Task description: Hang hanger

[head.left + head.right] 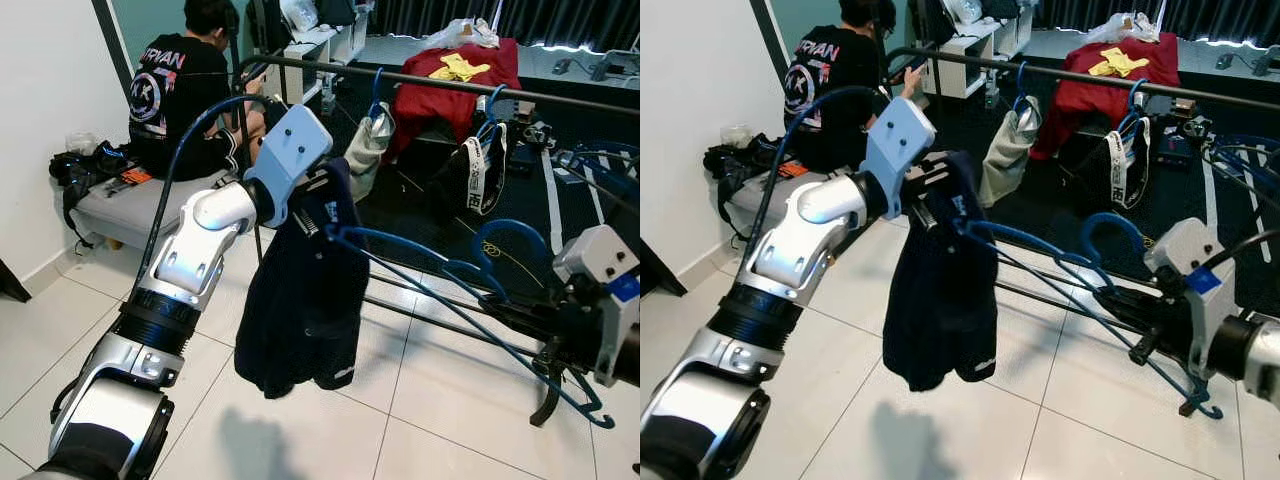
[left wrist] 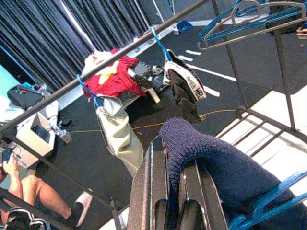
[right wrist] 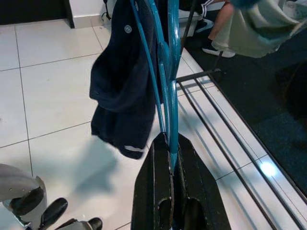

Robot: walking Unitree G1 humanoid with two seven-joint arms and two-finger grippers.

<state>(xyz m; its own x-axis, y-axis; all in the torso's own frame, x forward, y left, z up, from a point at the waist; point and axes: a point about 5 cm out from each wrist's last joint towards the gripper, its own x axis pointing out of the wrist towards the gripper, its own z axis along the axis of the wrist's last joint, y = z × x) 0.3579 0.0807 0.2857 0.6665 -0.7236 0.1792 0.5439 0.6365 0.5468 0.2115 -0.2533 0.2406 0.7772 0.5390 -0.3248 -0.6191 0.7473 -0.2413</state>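
Note:
A dark navy garment (image 1: 300, 300) hangs from my left gripper, beside one end of a blue hanger (image 1: 430, 270), which lies almost level between my two arms. My left gripper (image 2: 172, 191) is raised and shut on the garment's knit collar, clear of the hanger. My right gripper (image 3: 170, 165) is shut on the hanger's thin blue wires close to its hook (image 1: 510, 240). The black clothes rail (image 1: 450, 82) runs across behind and above the hanger. The hanger is not touching the rail.
On the rail hang a beige garment (image 1: 368, 150) and a black-and-white item (image 1: 480, 170), each on a blue hanger. The rack's lower bars (image 1: 420, 300) cross the tiled floor under my arms. A person (image 1: 180, 90) sits on a low mattress at the far left.

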